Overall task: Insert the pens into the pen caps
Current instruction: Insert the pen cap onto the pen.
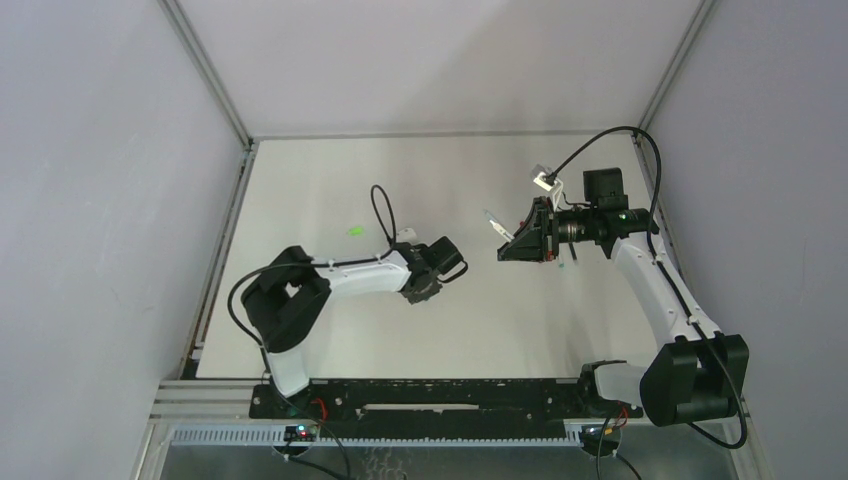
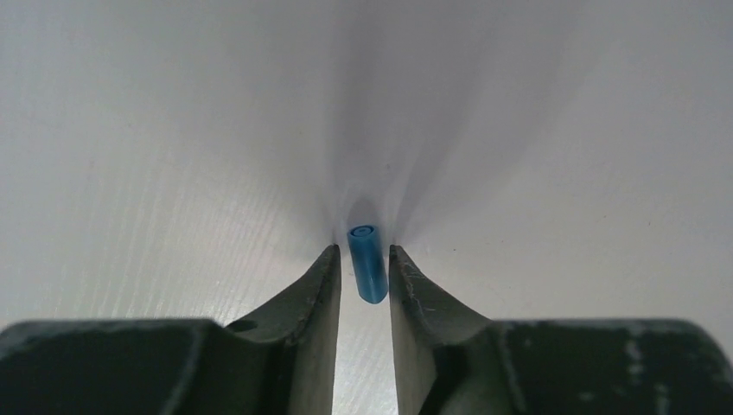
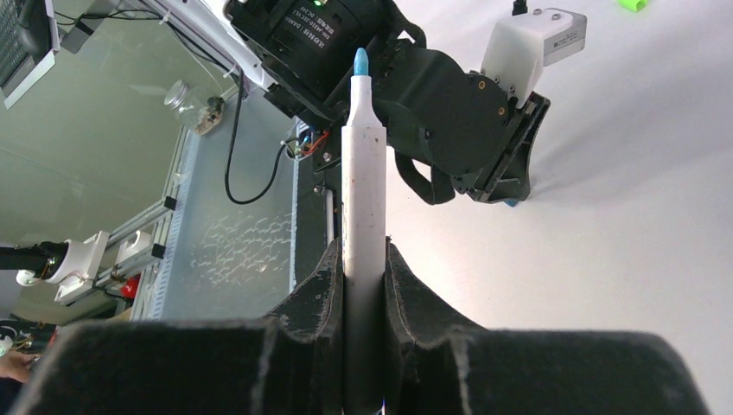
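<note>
L claw (image 2: 363,258) is down at the table (image 2: 156,138), its 2 fingers bracketing the blue cap (image 2: 367,270), which lies flat w/ 1 round end facing away. The gaps still show, so it's not pinched yet. R claw (image 3: 364,264) is clenched on a white pen (image 3: 363,181), blue tip out, raised to the right of that cap. Step, I'd say: picking up the cap. Next needs a firm pinch, a lift, then cap mouth lined up w/ pen tip. Top view hides the blue cap under the L claw but shows a green cap (image 1: 354,231) lying beyond-left of it.
</note>
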Controlling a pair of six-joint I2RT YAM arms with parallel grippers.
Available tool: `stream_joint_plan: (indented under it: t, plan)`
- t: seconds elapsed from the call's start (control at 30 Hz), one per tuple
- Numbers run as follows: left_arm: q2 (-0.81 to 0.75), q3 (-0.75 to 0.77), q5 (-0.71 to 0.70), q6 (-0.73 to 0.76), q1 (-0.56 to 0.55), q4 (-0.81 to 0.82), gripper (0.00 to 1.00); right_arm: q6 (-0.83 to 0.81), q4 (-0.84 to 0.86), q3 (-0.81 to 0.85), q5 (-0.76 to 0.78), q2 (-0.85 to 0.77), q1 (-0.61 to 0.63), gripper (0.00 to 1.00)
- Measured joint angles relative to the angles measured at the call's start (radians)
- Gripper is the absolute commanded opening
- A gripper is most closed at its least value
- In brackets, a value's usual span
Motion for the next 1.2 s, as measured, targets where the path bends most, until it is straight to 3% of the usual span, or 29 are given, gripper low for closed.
stream_joint_plan:
  t: [0.53, 0.9, 1.07, 1.2]
  plan:
    - [0.056, 0.083, 0.071, 0.030, 0.034, -0.086, 0.24, 0.000, -0.001, 0.000, -0.003, 0.000, 0.000, 0.00]
    - [0.097, 0.139, 0.235, 0.137, 0.108, -0.132, 0.21, 0.000, -0.001, 0.000, -0.008, -0.007, 0.000, 0.00]
    - [0.112, 0.156, 0.291, 0.181, 0.131, -0.143, 0.14, 0.000, -0.001, 0.000, -0.014, -0.013, 0.000, 0.00]
    - [0.113, 0.155, 0.317, 0.213, 0.139, -0.135, 0.01, 0.000, -0.001, 0.000, -0.018, -0.015, 0.000, 0.00]
